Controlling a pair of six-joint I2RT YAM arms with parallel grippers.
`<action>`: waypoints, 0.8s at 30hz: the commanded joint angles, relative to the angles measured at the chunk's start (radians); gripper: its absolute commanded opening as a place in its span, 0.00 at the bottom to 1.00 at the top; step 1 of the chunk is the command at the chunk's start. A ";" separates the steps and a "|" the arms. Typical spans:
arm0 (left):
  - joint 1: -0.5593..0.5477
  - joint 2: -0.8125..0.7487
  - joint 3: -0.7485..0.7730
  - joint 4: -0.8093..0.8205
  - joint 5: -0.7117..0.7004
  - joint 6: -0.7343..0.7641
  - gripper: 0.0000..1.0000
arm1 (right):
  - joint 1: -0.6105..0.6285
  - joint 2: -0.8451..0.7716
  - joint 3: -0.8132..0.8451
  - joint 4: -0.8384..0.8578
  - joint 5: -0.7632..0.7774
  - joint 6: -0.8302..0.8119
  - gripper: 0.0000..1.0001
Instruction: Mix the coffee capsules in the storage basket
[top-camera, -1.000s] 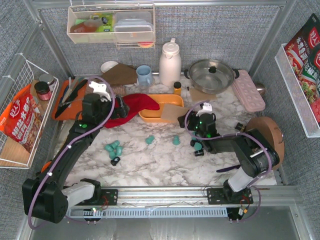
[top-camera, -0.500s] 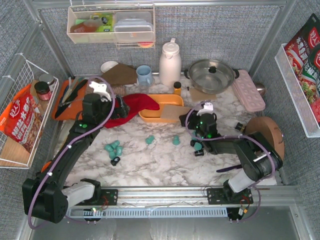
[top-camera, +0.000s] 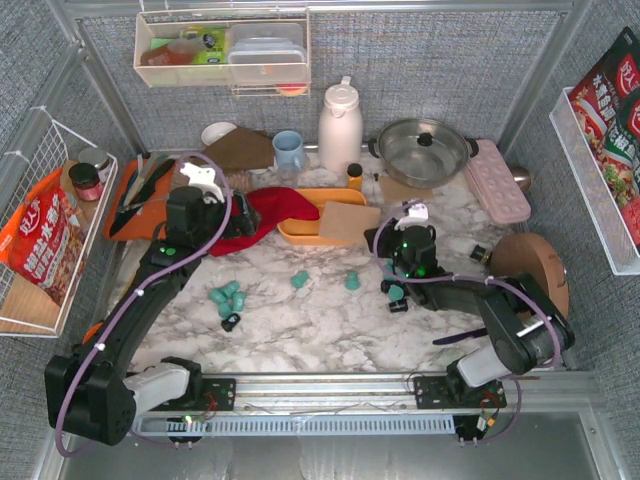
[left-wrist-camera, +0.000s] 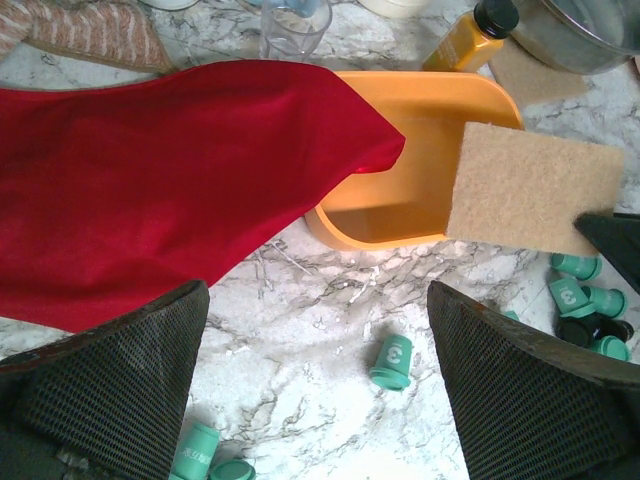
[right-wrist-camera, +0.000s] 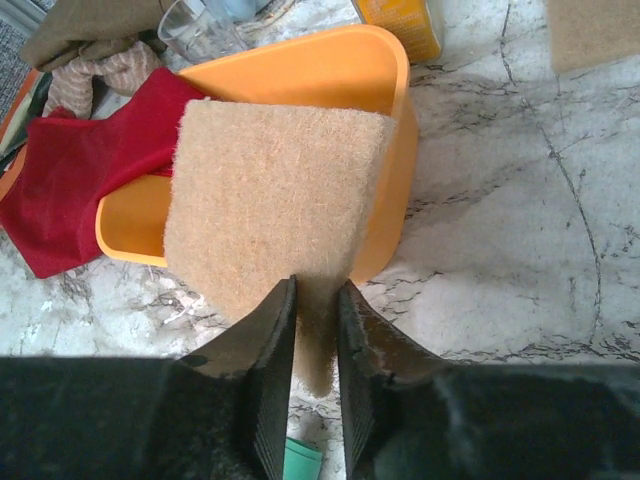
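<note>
Right end effector pinches tan pad over storage basket; left end effector apart.

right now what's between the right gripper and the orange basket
A tan scrub pad, pinched in the right gripper and covering part of the basket. The right wrist view shows it best.
</note>
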 joint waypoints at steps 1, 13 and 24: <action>-0.001 -0.001 0.010 0.009 -0.009 0.004 0.99 | 0.003 -0.027 0.004 -0.007 0.004 -0.010 0.21; -0.007 -0.026 0.020 -0.030 -0.039 0.015 0.99 | 0.012 -0.145 0.039 -0.120 -0.007 -0.002 0.00; -0.014 -0.043 0.032 -0.071 -0.059 0.030 0.99 | 0.009 -0.360 0.186 -0.502 0.154 -0.113 0.00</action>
